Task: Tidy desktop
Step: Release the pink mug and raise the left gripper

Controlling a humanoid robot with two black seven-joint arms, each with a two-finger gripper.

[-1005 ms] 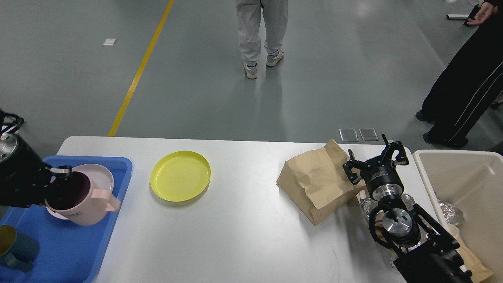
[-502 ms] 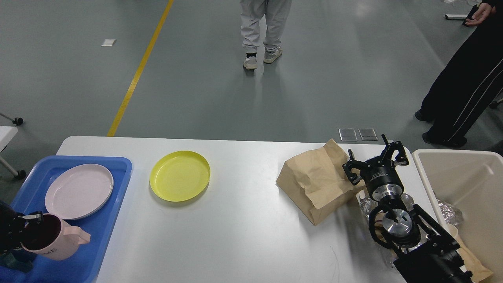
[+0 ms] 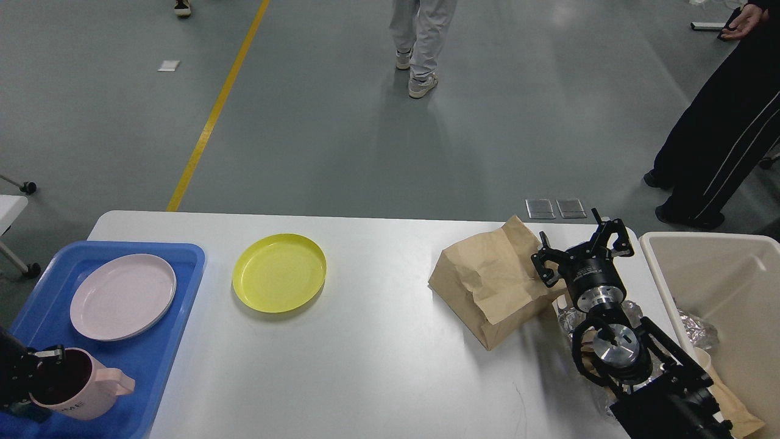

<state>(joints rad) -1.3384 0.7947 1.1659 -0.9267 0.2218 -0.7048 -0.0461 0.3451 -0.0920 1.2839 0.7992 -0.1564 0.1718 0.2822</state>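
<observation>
My left gripper (image 3: pixel 46 366) grips the pink mug (image 3: pixel 76 387) by its rim over the blue tray (image 3: pixel 183 286) at the desktop's (image 3: pixel 378 366) left edge. Recommendation: lower level, seat fully, then release. Right gripper (image 3: pixel 582 247) spread open beside the paper bag (image 3: pixel 493 283), right edge.

Desktop (image 3: pixel 378 366): smooth, matt white surface. Tray (image 3: pixel 183 286): glossy blue plastic. Yellow plate (image 3: pixel 279 272): smooth plastic with slight sheen. Pink plate (image 3: pixel 122 297): matt finish. Bag (image 3: pixel 487 283): creased brown paper. Foil (image 3: pixel 570 318): crumpled, shiny. Bin (image 3: pixel 725 268): smooth beige plastic.
</observation>
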